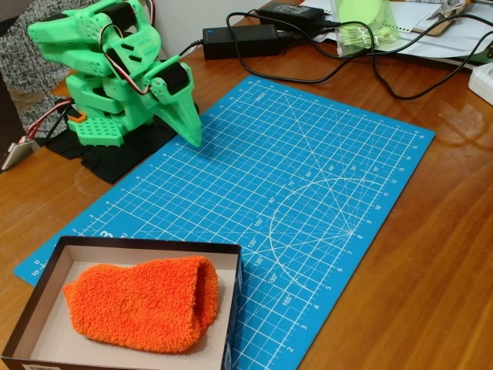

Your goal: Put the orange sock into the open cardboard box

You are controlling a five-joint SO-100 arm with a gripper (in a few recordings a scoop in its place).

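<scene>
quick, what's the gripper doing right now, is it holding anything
Gripper: shut, fingers together, holding nothing, folded back near the arm's base. The orange sock lies in the open cardboard box, apart from it.

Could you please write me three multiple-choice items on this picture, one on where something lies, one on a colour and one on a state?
1. Where does the sock lie?
A. on the mat
B. inside the box
C. on the bare table

2. What colour is the mat?
A. blue with white lines
B. plain black
C. red with yellow lines

3. What is the gripper doing?
A. gripping the sock
B. lifting the box
C. holding nothing, tip down by the mat's far left edge

Answers: 1 B, the sock rests on the pale floor of the box. 2 A, a white grid covers its blue face. 3 C, the gripper is tucked near the arm's base, far from the sock.
</scene>
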